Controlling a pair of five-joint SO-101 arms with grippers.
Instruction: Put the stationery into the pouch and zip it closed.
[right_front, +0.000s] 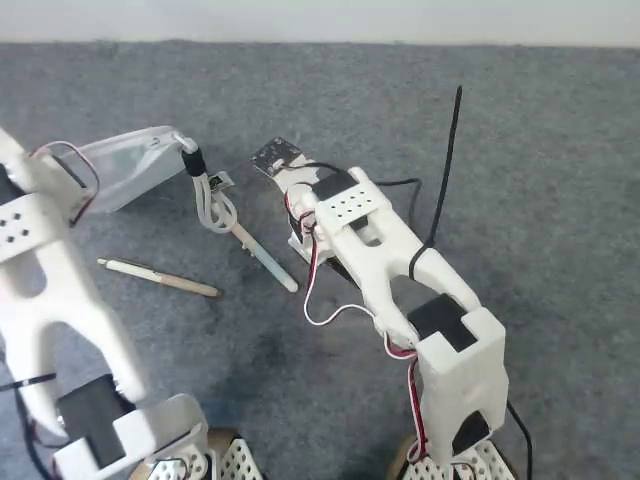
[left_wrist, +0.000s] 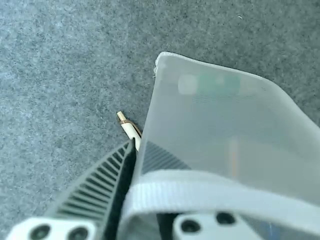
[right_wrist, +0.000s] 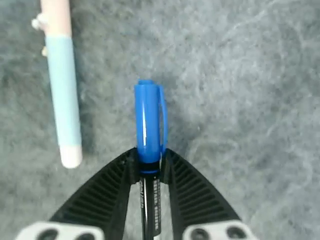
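carpet: grey carpet (right_front: 520, 130) over the whole table, everything's on it.
right arm: white, mid-right in the high view (right_front: 400, 270), bent fwd w/ its head down by the carpet, near the table's middle.
left arm: white too (right_front: 50, 270), along the left edge, reaching to the back-left.
pouch: see-through w/ a white zip band (left_wrist: 225, 125), back-left of the table. One end is held up by the left arm, the other end points toward the middle. Faint green + yellowish shapes show thru the wall, can't tell what they are.
black cable (right_front: 448, 160): thin, sticks up behind the right arm.
left gripper: (left_wrist: 135, 150) pinched on the pouch's zip edge. One ribbed black finger shows, the other is behind the fabric, no gap to see.
right gripper: (right_wrist: 149, 157) jaws nearly together, clamped on the blue marker's barrel just below the cap.
blue marker: (right_wrist: 148, 120) cap pokes out past the fingertips, low over the carpet.
pastel pen: pink + light blue (right_wrist: 62, 75), lying flat just beside the marker, roughly parallel, not touching.
beige pen: (right_front: 160, 277) flat on the carpet between the arms, left of the pastel pen. Its gold tip is right by the pouch's edge in the left wrist view.
white cord: looped (right_front: 215, 205), hanging off the pouch's near end, by the pastel pen's top.
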